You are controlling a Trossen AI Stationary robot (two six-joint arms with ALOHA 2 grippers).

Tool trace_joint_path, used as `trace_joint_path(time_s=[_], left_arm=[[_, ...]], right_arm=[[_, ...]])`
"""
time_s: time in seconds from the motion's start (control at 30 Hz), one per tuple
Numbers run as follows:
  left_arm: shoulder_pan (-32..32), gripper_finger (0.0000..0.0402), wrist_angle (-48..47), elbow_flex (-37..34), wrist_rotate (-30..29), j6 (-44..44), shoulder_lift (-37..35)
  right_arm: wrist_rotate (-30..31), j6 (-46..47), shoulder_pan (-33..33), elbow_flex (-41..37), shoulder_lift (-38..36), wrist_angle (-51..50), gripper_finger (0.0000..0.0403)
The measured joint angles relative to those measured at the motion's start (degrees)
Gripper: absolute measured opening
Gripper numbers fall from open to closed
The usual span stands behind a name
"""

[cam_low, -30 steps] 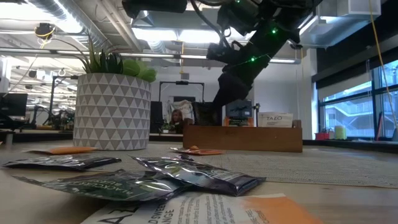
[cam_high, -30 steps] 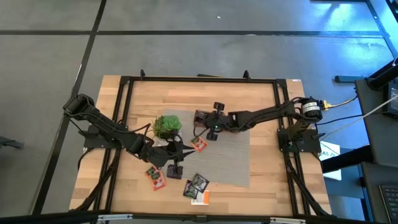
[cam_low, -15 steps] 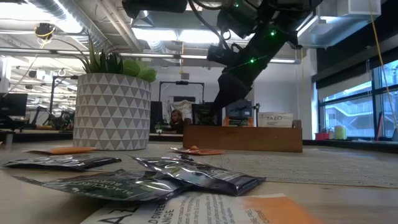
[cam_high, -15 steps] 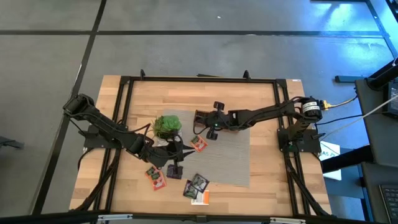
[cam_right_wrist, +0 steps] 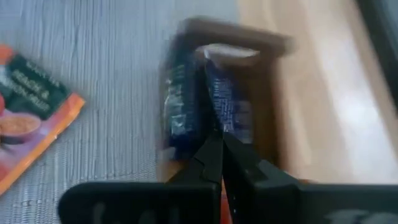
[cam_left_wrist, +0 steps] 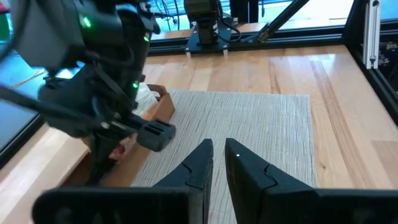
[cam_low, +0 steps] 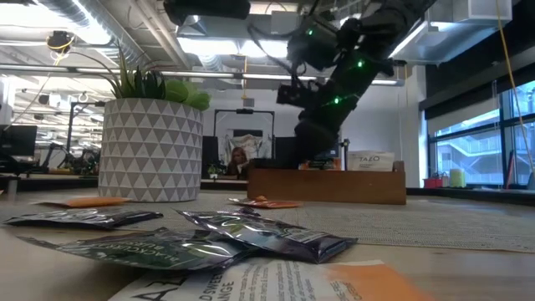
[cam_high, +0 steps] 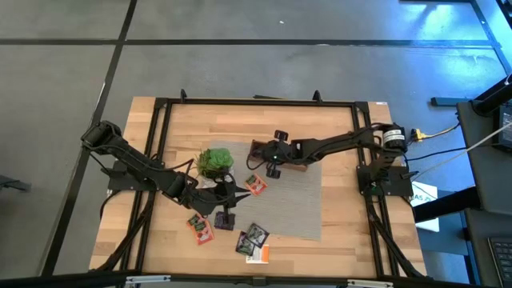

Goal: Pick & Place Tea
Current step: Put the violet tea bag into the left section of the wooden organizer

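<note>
My right gripper (cam_high: 269,166) is shut on a dark blue tea sachet (cam_right_wrist: 211,93) over the left end of the brown wooden box (cam_high: 282,152) at the back of the grey mat (cam_high: 296,200). My left gripper (cam_high: 231,195) hovers over the mat's left edge. Its fingers (cam_left_wrist: 205,152) stand a narrow gap apart with nothing between them. Loose tea lies flat on the table: an orange sachet (cam_high: 256,186) on the mat, an orange one (cam_high: 200,227), a dark one (cam_high: 225,219), more dark ones (cam_high: 253,237) and a white-and-orange one (cam_high: 258,254) near the front. My right gripper pinches the dark blue sachet by its near edge (cam_right_wrist: 215,124) between its two fingers. The fingers slant down from the table's right side. The sachet stands on edge ahead of the fingertips, over an open compartment (cam_right_wrist: 249,56) of the wooden box. I cannot tell whether it touches the box.
A green plant in a white patterned pot (cam_high: 214,162) stands just left of the box and close to both grippers. A black frame (cam_high: 160,160) runs around the table. The mat's front right corner is bare.
My right gripper has sunk toward the wooden box with the dark sachet and tipped a little steeper. In the low view the sachet, earlier showing above the box's near wall, is now down behind it.
</note>
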Motion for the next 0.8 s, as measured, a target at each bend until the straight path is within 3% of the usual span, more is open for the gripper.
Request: trace_joint_path(time_s=[0.57, 0.73, 0.8], left_arm=[[0.00, 0.0038, -0.56, 0.02, 0.00, -0.46, -0.02], [0.00, 0.0041, -0.58, 0.02, 0.00, -0.49, -0.02], [0.00, 0.0042, -0.58, 0.02, 0.00, -0.61, -0.02]], right_arm=[[-0.17, -0.10, 0.11, -0.07, -0.02, 0.21, 0.0014], [0.35, 0.30, 0.42, -0.07, -0.30, 0.61, 0.0059], [3.52, 1.37, 0.45, 0.37, -0.30, 0.10, 0.0081]])
